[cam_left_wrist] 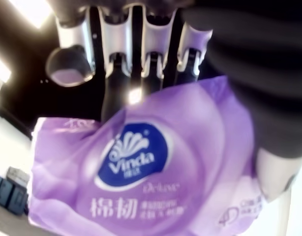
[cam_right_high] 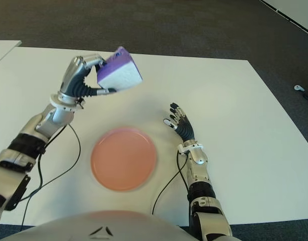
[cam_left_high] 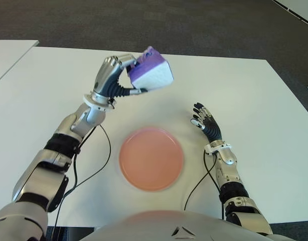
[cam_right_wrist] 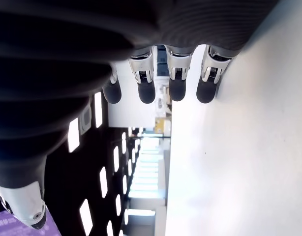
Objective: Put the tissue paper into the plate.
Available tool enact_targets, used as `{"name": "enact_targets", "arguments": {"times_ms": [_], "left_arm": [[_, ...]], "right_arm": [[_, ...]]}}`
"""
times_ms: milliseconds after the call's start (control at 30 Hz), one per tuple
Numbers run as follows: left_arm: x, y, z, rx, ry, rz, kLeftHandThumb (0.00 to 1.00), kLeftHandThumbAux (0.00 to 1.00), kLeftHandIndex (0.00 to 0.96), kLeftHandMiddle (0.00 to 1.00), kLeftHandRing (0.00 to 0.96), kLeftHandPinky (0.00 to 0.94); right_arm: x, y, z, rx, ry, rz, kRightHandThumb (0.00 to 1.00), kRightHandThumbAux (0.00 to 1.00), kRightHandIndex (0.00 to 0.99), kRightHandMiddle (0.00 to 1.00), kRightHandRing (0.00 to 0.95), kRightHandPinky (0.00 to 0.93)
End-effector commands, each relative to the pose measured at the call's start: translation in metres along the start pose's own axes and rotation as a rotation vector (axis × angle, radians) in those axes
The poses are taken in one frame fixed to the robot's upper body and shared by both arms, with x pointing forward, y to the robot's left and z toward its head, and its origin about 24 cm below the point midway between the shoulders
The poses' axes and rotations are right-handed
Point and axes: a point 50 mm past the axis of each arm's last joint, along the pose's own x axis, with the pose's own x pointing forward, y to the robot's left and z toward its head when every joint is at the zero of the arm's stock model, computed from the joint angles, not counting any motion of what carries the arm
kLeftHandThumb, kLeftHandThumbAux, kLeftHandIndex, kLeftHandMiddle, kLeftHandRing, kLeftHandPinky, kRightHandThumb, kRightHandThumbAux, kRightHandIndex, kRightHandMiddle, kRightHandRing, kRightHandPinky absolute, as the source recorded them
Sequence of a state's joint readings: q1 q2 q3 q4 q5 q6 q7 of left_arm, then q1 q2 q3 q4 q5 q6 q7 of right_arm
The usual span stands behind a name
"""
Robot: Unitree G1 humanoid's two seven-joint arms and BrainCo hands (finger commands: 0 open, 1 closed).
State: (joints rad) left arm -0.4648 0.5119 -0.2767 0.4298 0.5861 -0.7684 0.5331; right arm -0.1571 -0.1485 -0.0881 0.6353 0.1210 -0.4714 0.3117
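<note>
We see a white worktop [cam_left_high: 254,95] set on dark carpeted floor [cam_left_high: 144,22]. On it lies one round pink plate [cam_left_high: 151,158], flat and empty, near the near edge and roughly midway between the left and right edges. Two thin black cables [cam_left_high: 94,173] trail across the surface, one to the plate's left and one to its right. A second white surface [cam_left_high: 8,52] shows beyond the far left corner.
</note>
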Motion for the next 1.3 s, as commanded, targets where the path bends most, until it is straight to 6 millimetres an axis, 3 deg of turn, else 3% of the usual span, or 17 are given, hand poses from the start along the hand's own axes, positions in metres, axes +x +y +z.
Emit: {"name": "enact_targets", "arguments": {"times_ms": [33, 367, 867, 1300], "left_arm": [[-0.006, 0.004, 0.006, -0.026, -0.033, -0.051, 0.719, 0.697, 0.444, 0.880, 0.876, 0.882], [-0.026, -0.003, 0.022, -0.096, -0.090, -0.207, 0.722, 0.698, 0.444, 0.871, 0.860, 0.852], [-0.058, -0.012, 0.019, -0.071, -0.052, -0.499, 0.721, 0.700, 0.444, 0.860, 0.845, 0.839], [-0.071, -0.015, 0.027, -0.010, -0.099, -0.580, 0.717, 0.702, 0.443, 0.870, 0.844, 0.842]], "right_arm": [[-0.046, 0.019, -0.061, 0.099, 0.314, -0.005, 0.000, 0.611, 0.000, 0.000, 0.000, 0.000], [-0.048, 0.016, -0.062, 0.087, 0.292, 0.011, 0.000, 0.606, 0.000, 0.000, 0.000, 0.000], [-0.048, 0.015, -0.063, 0.089, 0.282, 0.027, 0.000, 0.607, 0.000, 0.000, 0.000, 0.000], [-0.046, 0.015, -0.064, 0.093, 0.289, 0.027, 0.000, 0.605, 0.000, 0.000, 0.000, 0.000]]}}
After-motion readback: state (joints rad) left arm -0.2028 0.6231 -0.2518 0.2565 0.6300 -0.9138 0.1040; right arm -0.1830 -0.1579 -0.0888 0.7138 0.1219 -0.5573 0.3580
